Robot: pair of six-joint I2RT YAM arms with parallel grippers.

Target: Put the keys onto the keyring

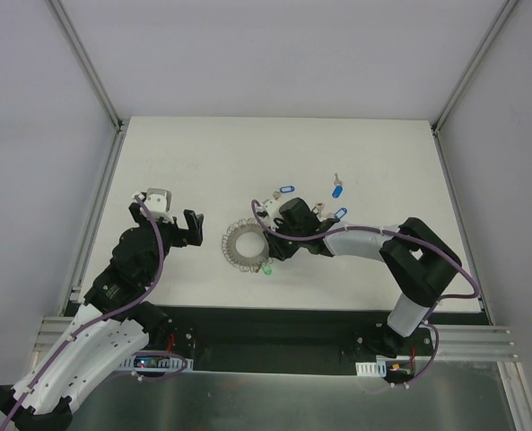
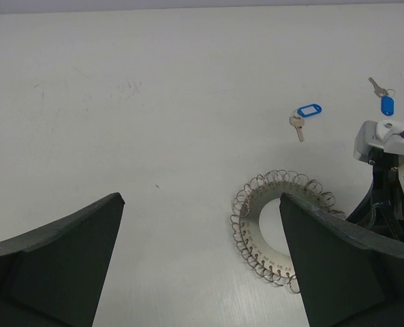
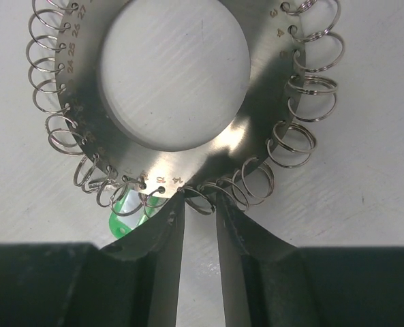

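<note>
The keyring (image 1: 233, 251) is a flat grey disc with small wire loops round its rim, lying mid-table. A green tag (image 1: 268, 268) lies at its near right edge. My right gripper (image 1: 267, 244) is at that edge; in the right wrist view its jaws (image 3: 200, 199) stand narrowly apart, not yet closed on one rim loop of the keyring (image 3: 256, 102) beside the green tag (image 3: 127, 212). My left gripper (image 1: 194, 229) is open and empty, left of the ring. Blue-tagged keys lie behind the ring (image 1: 283, 190), farther right (image 1: 337, 189) and by the right arm (image 1: 341, 214). The dark grey tag is not visible.
In the left wrist view the keyring (image 2: 256, 235) lies ahead right, partly behind my right finger (image 2: 338, 266). A blue-tagged key (image 2: 304, 116) and a second one (image 2: 385, 103) lie beyond it. The right arm's wrist (image 2: 385, 139) stands at the right edge.
</note>
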